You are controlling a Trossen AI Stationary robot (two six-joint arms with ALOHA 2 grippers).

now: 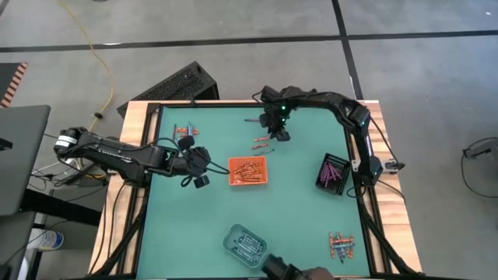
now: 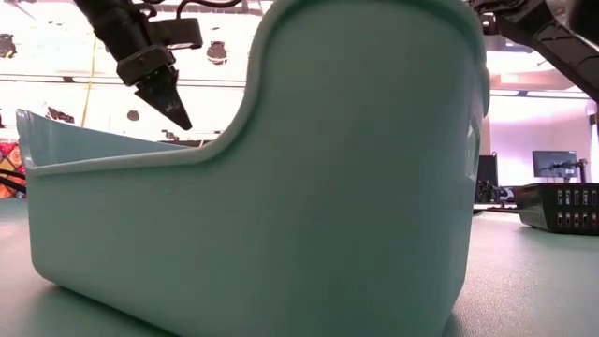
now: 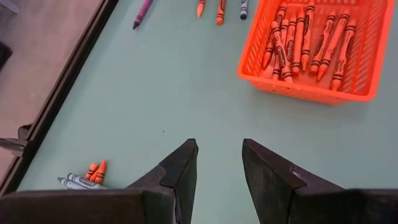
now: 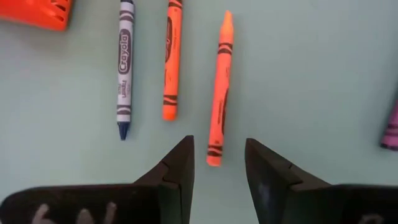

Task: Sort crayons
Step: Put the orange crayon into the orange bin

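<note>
**Crayons loose under right gripper, trays part-filled**

Crayons lie in several spots. Right gripper point(image 4: 217, 163) hangs over three loose ones: an orange crayon point(image 4: 219, 93) straight ahead, its near end just beyond the gap btwn the fingers, a 2nd orange crayon point(image 4: 170, 62) beside it, and a blue crayon point(image 4: 124, 65) furthest over. Purple crayon point(image 4: 390, 132) sits off to the other side, at frame edge. Jaws apart, nothing held.

Left gripper point(image 3: 219, 168) hovers over bare green mat point(image 1: 303, 202), jaws also apart and empty. Ahead of it, to one side, stands the orange tray point(image 3: 298, 93) w/ orange crayons point(image 3: 308, 40) packed in. Small cluster of orange and blue-grey crayons point(image 3: 87, 177) lies close by its base on the other side.

High view: black tray point(image 1: 333, 173) w/ purple sticks near right arm's base, teal bin point(image 1: 245, 245) at near table edge, mixed pile point(image 1: 339, 245) at near right corner. Low view is mostly blocked by the teal bin's wall.

Right arm reaches in from the right edge, bent at the elbow; left arm stretches across from the left edge.

Blue crayon's wrapper reads "Crayola".
</note>
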